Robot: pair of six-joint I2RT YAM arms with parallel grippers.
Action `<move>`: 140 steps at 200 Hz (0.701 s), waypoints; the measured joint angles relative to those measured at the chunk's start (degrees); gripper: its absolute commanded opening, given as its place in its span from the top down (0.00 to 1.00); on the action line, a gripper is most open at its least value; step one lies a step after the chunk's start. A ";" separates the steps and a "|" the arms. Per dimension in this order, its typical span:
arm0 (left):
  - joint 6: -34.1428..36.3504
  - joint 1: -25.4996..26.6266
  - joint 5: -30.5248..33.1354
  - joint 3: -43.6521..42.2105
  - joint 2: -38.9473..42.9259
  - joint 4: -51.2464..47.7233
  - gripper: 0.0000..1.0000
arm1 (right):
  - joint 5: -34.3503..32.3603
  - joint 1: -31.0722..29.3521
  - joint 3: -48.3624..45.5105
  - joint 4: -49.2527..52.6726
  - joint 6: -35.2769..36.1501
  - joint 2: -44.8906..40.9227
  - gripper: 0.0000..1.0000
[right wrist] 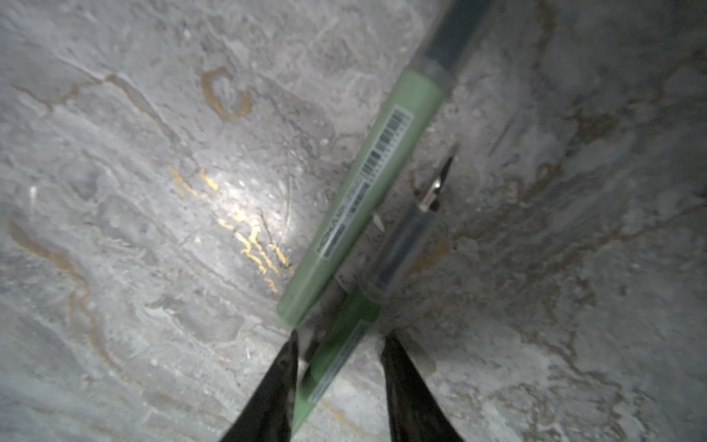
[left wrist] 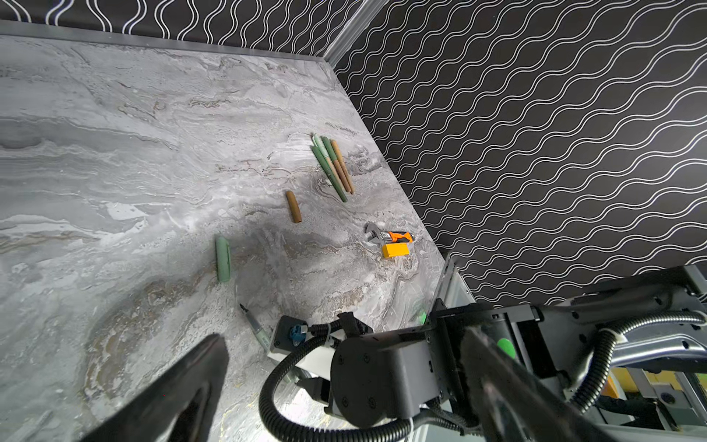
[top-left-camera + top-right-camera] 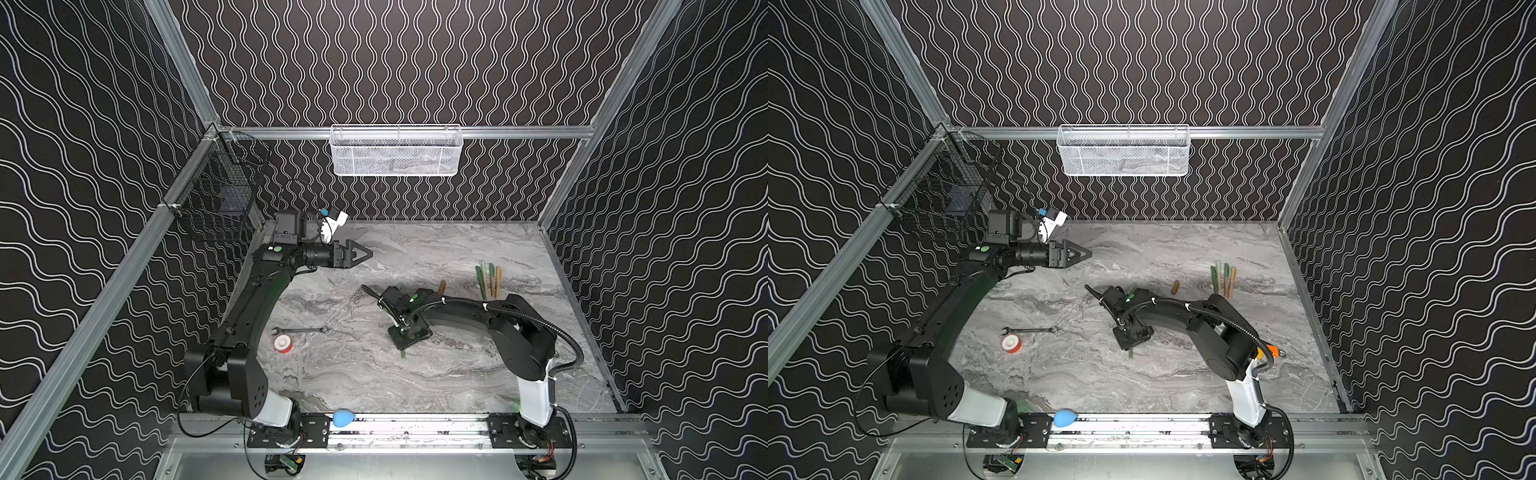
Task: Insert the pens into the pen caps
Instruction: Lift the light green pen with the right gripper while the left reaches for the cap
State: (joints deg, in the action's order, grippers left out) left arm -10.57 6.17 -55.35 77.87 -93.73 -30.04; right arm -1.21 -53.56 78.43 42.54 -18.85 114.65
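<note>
Two uncapped pens lie side by side on the marble table under my right arm. In the right wrist view a pale green pen (image 1: 367, 183) lies next to a darker green pen (image 1: 359, 310) with a clear barrel and a dark tip. My right gripper (image 1: 340, 338) points down and straddles the darker pen, one finger against it and the other a little apart. A green pen cap (image 2: 223, 259) and a tan pen cap (image 2: 294, 206) lie loose. Several green and tan pens (image 3: 490, 280) lie bundled at the back right. My left gripper (image 3: 365, 252) hovers open and empty at the back left.
A silver wrench (image 3: 300, 331) and a red and white tape roll (image 3: 282, 344) lie at the front left. An orange-handled wrench (image 2: 390, 237) and a yellow block (image 2: 396, 250) sit by the right wall. A white mesh basket (image 3: 395, 151) and a black wire basket (image 3: 220, 195) hang on the frame.
</note>
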 measured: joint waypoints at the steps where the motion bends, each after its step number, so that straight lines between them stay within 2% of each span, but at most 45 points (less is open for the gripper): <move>1: 0.00 0.00 0.00 -0.02 0.00 0.00 0.02 | -0.04 0.02 0.00 0.02 0.00 0.00 0.71; 73: -0.70 -0.31 -0.02 -0.68 -0.02 0.87 0.01 | -1.33 1.20 -1.22 0.52 -0.66 0.04 0.87; 99: -1.22 -0.33 -0.04 -0.48 -1.36 1.16 0.01 | 1.33 4.52 -4.72 -1.11 -1.31 -2.38 0.92; 140: -1.44 1.51 0.39 2.27 -5.20 1.38 0.01 | 2.60 12.22 -12.83 -1.07 -1.66 -9.64 0.93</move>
State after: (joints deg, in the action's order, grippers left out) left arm -12.01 7.68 -54.96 80.14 -98.94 -28.67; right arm 1.39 -41.34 65.60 41.47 -20.51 105.01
